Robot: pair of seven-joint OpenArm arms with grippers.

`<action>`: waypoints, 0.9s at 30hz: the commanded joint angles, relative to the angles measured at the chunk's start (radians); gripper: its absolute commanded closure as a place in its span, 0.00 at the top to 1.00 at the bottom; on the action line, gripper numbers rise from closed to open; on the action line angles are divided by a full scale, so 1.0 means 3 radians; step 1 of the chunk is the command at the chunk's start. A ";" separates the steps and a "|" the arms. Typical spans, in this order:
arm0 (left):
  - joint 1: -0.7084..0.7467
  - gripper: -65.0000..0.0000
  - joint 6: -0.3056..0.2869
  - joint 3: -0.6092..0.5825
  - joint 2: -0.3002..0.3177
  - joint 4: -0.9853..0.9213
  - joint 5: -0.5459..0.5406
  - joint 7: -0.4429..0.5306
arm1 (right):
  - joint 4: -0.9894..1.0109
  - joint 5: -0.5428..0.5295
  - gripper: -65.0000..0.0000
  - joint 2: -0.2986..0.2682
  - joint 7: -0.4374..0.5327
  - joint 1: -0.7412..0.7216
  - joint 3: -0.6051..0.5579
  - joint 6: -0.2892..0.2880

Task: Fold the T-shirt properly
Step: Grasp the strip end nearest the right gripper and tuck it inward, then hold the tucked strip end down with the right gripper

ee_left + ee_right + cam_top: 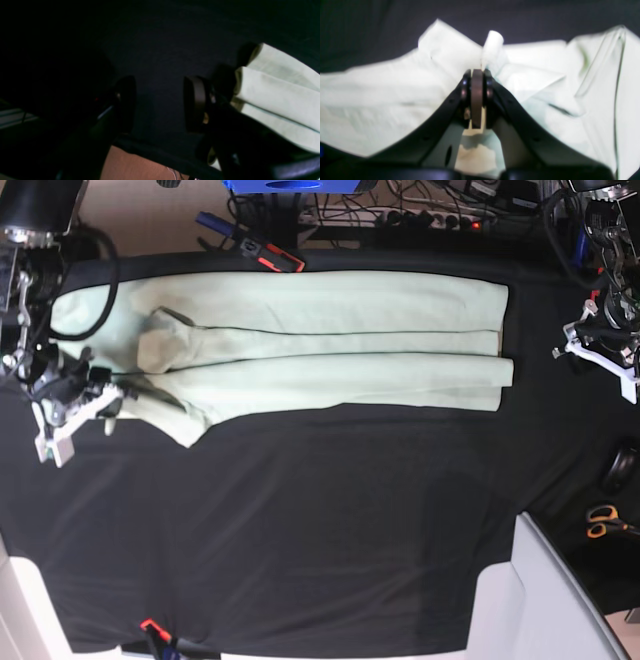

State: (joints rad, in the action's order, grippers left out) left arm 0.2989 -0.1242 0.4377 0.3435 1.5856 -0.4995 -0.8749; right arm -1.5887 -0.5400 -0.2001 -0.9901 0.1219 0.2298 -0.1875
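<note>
The pale mint-green T-shirt lies across the far half of the black table cover, folded lengthwise into a long band with layered edges. My right gripper is shut on a pinch of the T-shirt, and a small fold sticks up just past its fingertips. In the base view this gripper is at the shirt's left end, where the fabric is bunched. My left gripper is open and empty over black cloth, with the shirt's layered end just beside one finger. In the base view it is right of the shirt.
The black table cover fills the near half. Orange-handled scissors lie at the right edge. A white-grey panel stands at the bottom right. Cables, a power strip and a red-black tool lie along the far edge.
</note>
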 commanded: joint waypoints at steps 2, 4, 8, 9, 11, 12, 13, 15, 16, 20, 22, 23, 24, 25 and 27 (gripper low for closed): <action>-0.0022 0.47 0.0012 0.0027 0.0070 0.0047 -0.0005 0.0050 | -0.0159 -0.0039 0.00 0.0005 0.0040 0.0067 0.0024 -0.0012; -0.0022 0.47 0.0012 0.0027 0.0075 0.0047 0.0000 0.0050 | -0.0236 -0.0044 0.00 0.0005 0.0040 0.0184 0.0019 -0.0012; -0.0022 0.47 0.0012 0.0027 0.0111 0.0041 0.0000 0.0055 | -0.0348 -0.0044 0.00 0.0005 0.0055 0.0374 0.0024 -0.0027; -0.0022 0.47 0.0012 0.0027 0.0116 0.0041 0.0000 0.0055 | -0.0369 -0.0044 0.00 0.0005 0.0055 0.0409 0.0024 -0.0032; -0.0022 0.47 0.0012 0.0027 0.0157 0.0041 0.0000 0.0060 | -0.0420 -0.0044 0.00 0.0005 0.0055 0.0481 0.0024 -0.0032; -0.0022 0.47 0.0012 0.0027 0.0157 0.0041 0.0000 0.0060 | -0.0435 -0.0044 0.00 0.0005 0.0050 0.0512 0.0024 -0.0032; -0.0027 0.47 0.0012 0.0027 0.0157 0.0041 0.0000 0.0060 | -0.0456 -0.0044 0.00 0.0005 0.0045 0.0558 0.0024 -0.0032; -0.0027 0.47 0.0012 0.0027 0.0157 0.0041 0.0000 0.0060 | -0.0497 -0.0044 0.00 0.0005 0.0060 0.0655 0.0014 -0.0037; -0.0027 0.47 0.0012 0.0027 0.0157 0.0041 0.0000 0.0060 | -0.0527 -0.0044 0.00 0.0005 0.0060 0.0696 0.0014 -0.0037; -0.0083 0.47 0.0012 0.0016 0.0157 0.0006 0.0000 0.0055 | -0.0645 -0.0044 0.00 0.0010 0.0060 0.0824 0.0014 -0.0037; -0.0099 0.47 0.0012 0.0022 0.0157 -0.0066 0.0000 0.0055 | -0.0691 -0.0044 0.00 0.0010 0.0060 0.0890 0.0014 -0.0037; -0.0099 0.47 0.0012 0.0022 0.0157 -0.0097 0.0000 0.0055 | -0.0691 -0.0049 0.00 0.0035 0.0060 0.0916 0.0014 -0.0037; -0.0099 0.47 0.0012 0.0016 0.0157 -0.0102 0.0000 0.0055 | -0.0691 -0.0049 0.00 0.0066 0.0060 0.0926 0.0024 -0.0037; -0.0099 0.47 0.0012 0.0011 0.0157 -0.0102 0.0000 0.0055 | -0.0691 -0.0049 0.00 0.0081 0.0060 0.0952 0.0024 -0.0037; -0.0099 0.47 0.0012 0.0001 0.0157 -0.0102 0.0000 0.0055 | -0.0691 -0.0049 0.00 0.0102 0.0060 0.0982 0.0009 -0.0037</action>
State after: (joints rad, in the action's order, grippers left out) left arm 0.2771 -0.1268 0.4328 0.3691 1.5394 -0.4973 -0.8753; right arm -1.7794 -0.5457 -0.1593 -0.9867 0.4221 0.2279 -0.1932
